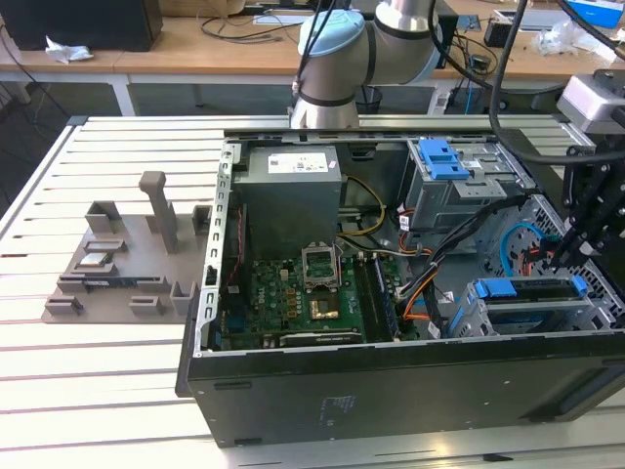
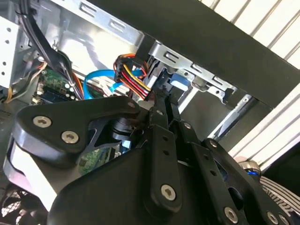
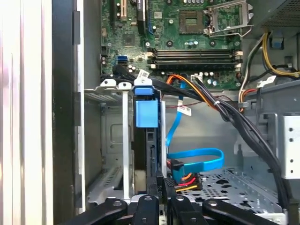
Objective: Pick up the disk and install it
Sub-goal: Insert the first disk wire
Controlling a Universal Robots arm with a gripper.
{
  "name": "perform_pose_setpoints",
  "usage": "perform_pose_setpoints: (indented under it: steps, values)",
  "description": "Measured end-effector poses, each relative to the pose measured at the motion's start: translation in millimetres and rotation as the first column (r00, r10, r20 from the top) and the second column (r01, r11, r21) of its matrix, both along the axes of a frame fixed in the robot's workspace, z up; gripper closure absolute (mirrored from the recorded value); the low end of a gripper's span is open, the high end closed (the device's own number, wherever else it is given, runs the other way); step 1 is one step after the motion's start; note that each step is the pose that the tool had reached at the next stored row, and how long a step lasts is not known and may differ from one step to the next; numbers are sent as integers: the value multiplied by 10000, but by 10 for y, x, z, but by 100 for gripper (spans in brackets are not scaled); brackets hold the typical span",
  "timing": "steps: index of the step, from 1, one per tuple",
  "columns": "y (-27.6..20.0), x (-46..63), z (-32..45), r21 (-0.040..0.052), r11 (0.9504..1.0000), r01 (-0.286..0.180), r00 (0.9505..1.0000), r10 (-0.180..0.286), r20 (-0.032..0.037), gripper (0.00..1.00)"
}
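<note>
One disk (image 3: 146,140) stands on edge in the cage (image 1: 532,308) by your case's front corner.
Your gripper (image 3: 159,190) seems closed on nothing, beside the disk; the blue rail tab faces the motherboard (image 3: 187,28), with cables (image 3: 234,117) crowding one side.

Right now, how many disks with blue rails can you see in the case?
1: the disk sits in the bay at the exterior view's right, under the gripper. Others may be hidden.
</note>
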State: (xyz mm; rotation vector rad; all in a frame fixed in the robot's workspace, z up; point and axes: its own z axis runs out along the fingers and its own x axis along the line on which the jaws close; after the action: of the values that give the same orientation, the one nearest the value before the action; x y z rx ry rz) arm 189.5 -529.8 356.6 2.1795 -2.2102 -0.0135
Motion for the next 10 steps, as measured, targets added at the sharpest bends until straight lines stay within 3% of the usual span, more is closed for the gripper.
perform_pose_setpoints:
  steps: [4, 10]
  values:
    - [-34, -34, -91, -6, 10000, -1, 10000, 1, 0, 83]
    - [-51, -46, -130, -13, 10000, 1, 10000, -1, 0, 83]
